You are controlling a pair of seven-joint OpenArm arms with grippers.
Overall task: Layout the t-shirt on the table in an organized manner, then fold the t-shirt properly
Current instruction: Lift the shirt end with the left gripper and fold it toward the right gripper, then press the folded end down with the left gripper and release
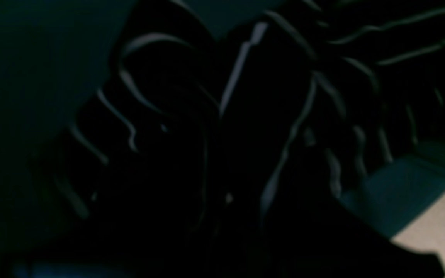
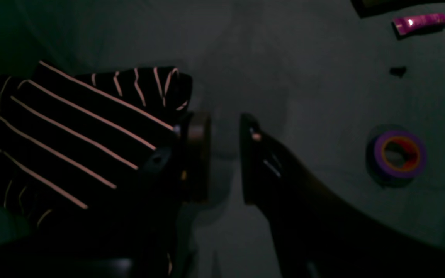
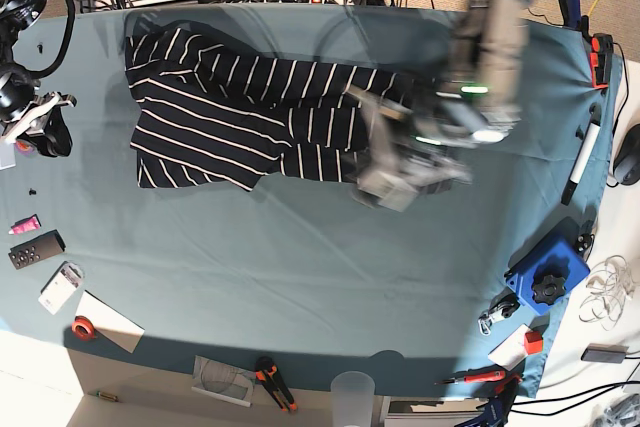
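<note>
The t-shirt point(image 3: 230, 117), dark with thin white stripes, lies crumpled on the far left-centre of the teal table point(image 3: 300, 267). My left gripper point(image 3: 395, 172) is motion-blurred at the shirt's right end. In the left wrist view, bunched striped cloth point(image 1: 149, 96) fills the frame and gathers to a pinch at the centre; the fingers are lost in the dark. My right gripper point(image 3: 45, 127) hangs at the table's left edge. It is open and empty point(image 2: 222, 154), just beside the shirt's edge point(image 2: 72, 127).
A purple tape roll point(image 2: 399, 154) and a purple tube point(image 2: 419, 21) lie near the right gripper. A remote point(image 3: 35, 247), red tape point(image 3: 83, 327), orange pliers point(image 3: 272, 382) and a plastic cup point(image 3: 352, 392) line the front. A blue box point(image 3: 548, 277) and a marker point(image 3: 580, 162) sit at the right.
</note>
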